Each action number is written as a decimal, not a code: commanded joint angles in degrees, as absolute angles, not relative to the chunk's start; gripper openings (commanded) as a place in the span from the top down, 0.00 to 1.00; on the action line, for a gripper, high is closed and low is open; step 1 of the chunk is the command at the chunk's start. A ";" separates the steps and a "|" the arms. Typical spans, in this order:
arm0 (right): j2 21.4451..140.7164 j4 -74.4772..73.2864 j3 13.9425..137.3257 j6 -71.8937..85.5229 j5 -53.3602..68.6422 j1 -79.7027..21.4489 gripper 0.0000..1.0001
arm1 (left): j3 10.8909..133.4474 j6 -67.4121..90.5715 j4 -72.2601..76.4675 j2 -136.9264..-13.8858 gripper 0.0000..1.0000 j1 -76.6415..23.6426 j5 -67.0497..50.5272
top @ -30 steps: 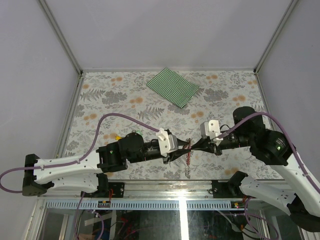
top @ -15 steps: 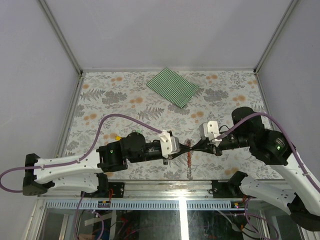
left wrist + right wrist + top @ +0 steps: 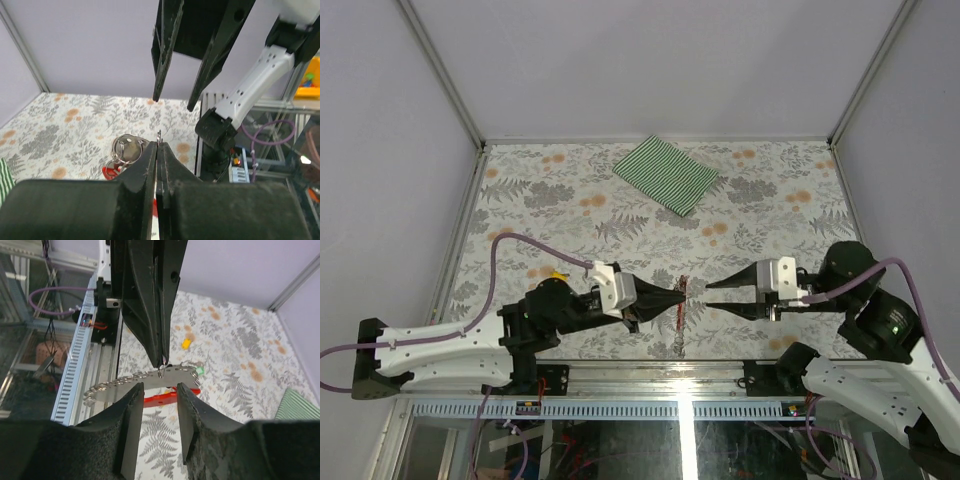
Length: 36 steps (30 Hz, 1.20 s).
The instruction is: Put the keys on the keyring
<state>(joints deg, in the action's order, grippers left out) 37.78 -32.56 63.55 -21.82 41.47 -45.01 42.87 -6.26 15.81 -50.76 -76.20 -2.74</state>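
My left gripper [image 3: 677,292] is shut on a thin silver ring of the keyring [image 3: 160,134] and holds it above the table. The red strap [image 3: 680,306] hangs below it. In the right wrist view a silver chain [image 3: 135,383] and the red strap [image 3: 167,398] hang from that ring, with a green key head [image 3: 200,371] at the far end. More silver rings [image 3: 125,148] show left of my shut jaws. My right gripper [image 3: 708,296] is open and empty, just right of the keyring, its fingers both right of the chain [image 3: 159,388]. A yellow key [image 3: 557,275] lies on the table.
A green striped cloth [image 3: 666,173] lies at the back of the flowered table [image 3: 770,200]. The table's near metal edge [image 3: 680,352] runs just below both grippers. Grey walls close in the left, right and back.
The grippers were together at the keyring. My right gripper has opened and drawn back to the right. My left gripper has pulled back left, now holding the keyring.
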 commanded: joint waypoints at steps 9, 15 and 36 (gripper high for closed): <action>31.77 6.06 49.68 -2.82 42.40 -45.53 0.63 | 38.48 0.36 42.49 -46.12 1.00 -76.55 -5.83; 33.04 13.77 48.63 1.63 45.66 -45.53 0.73 | 39.23 0.31 44.89 -46.64 1.00 -76.51 -6.42; 35.83 19.76 47.81 5.31 51.24 -45.48 0.68 | 40.69 0.61 45.79 -48.34 1.00 -76.53 -7.19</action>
<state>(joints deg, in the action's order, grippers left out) 35.27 16.23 47.33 4.38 49.17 -45.10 38.63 0.30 40.32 -48.69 -76.20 -7.11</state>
